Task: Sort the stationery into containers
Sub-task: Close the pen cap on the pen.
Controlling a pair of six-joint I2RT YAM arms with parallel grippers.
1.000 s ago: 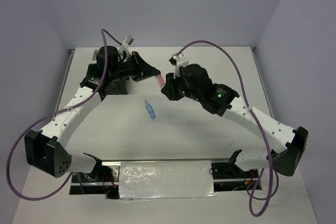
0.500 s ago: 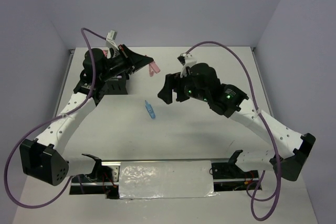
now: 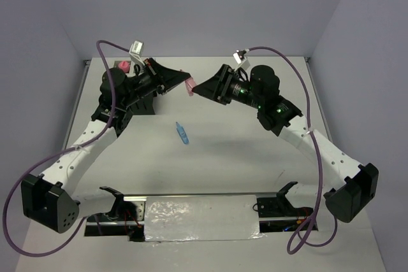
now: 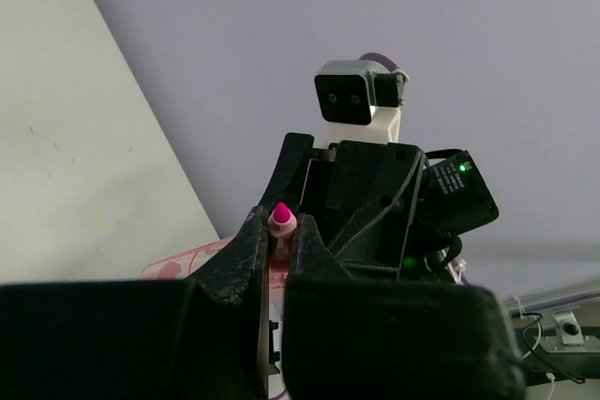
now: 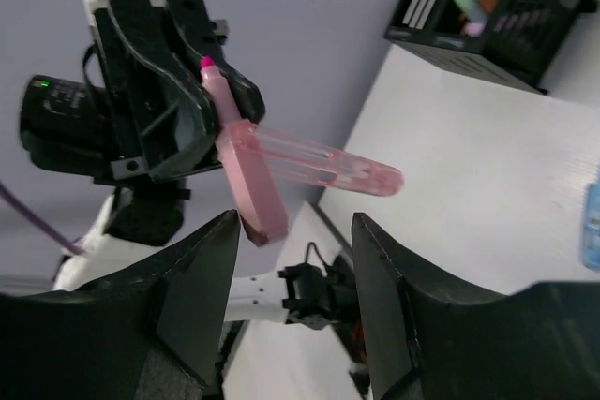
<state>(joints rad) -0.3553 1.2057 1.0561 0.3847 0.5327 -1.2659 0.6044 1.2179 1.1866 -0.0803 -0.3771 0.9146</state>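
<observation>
White tabletop [image 3: 223,157] below, left tool [image 3: 181,78] clamps a pink marker [image 3: 189,86] while right tool [image 3: 199,89] gapes just beside it.

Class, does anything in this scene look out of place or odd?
Yes. A small blue item lies alone mid-table, far from the black organizer. Also, a pink marker hangs in mid-air, pinched by the left arm's fingers, pointing at the right arm's open fingers.

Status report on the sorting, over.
Left gripper shut on pink marker, aloft. Right gripper open, facing it, not gripping. Small blue item loose on table. Nothing seen in the way.
</observation>
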